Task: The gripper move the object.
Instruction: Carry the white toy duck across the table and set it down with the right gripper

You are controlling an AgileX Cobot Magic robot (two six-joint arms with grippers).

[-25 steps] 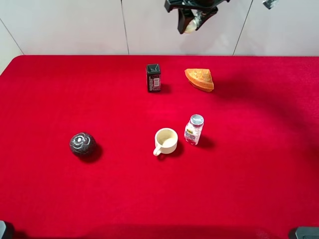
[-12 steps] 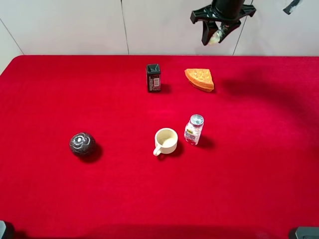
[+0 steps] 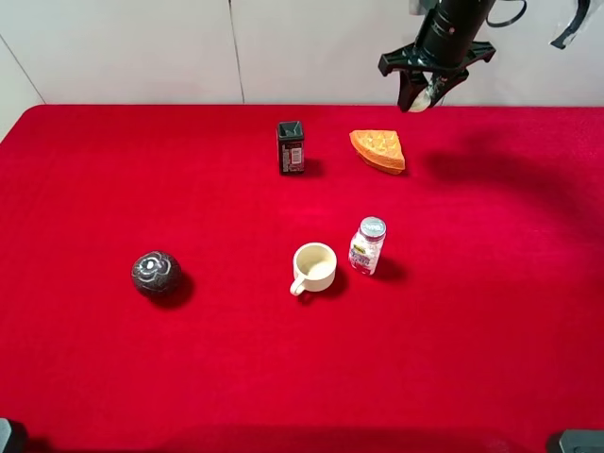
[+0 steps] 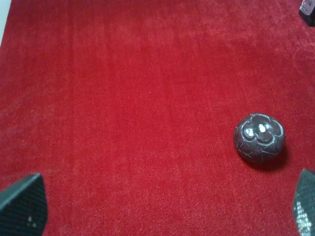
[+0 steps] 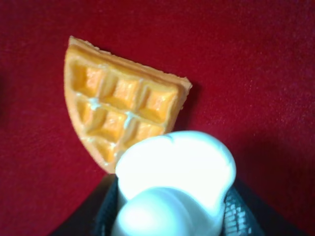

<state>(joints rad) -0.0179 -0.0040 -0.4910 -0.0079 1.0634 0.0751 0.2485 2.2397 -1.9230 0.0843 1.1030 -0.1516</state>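
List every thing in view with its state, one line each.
right gripper: shut on object, raised
object: gripped, in the air
left gripper: open, empty
mug: upright, empty
bottle: upright, capped
black carton: upright
waffle piece: lying flat
dark ball: at rest, untouched

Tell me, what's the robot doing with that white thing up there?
The right gripper is shut on the small cream-white object, holding it in the air over the far side of the red table, near the waffle piece. The left gripper hangs open near the dark grey ball. The mug, bottle and dark box sit on the table.
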